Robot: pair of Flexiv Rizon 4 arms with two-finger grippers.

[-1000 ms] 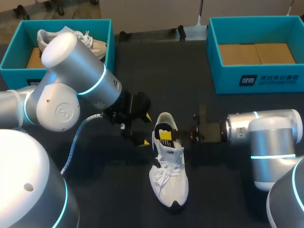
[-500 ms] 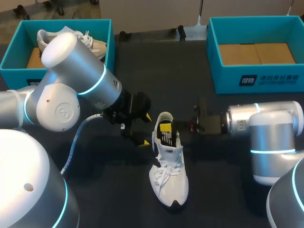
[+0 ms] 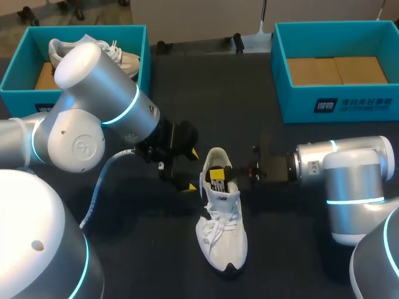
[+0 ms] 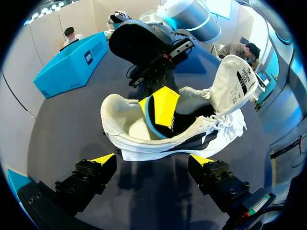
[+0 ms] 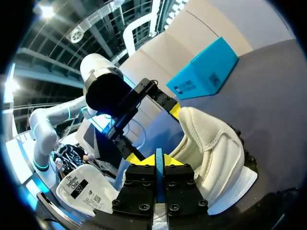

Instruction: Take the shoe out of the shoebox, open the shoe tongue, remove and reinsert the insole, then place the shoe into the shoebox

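I'm pinching the thin blue insole [image 4: 151, 120] inside the white lace-up sneaker [image 3: 222, 232] on the dark table [image 3: 280, 249] with my right gripper [image 5: 158, 162], while my left gripper [image 4: 152, 161] is gaping empty beside it, so the unbraced sneaker risks dragging along.

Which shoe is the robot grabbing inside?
The white shoe on the table: the right gripper pinches its blue insole. The other shoe lies in the left box.
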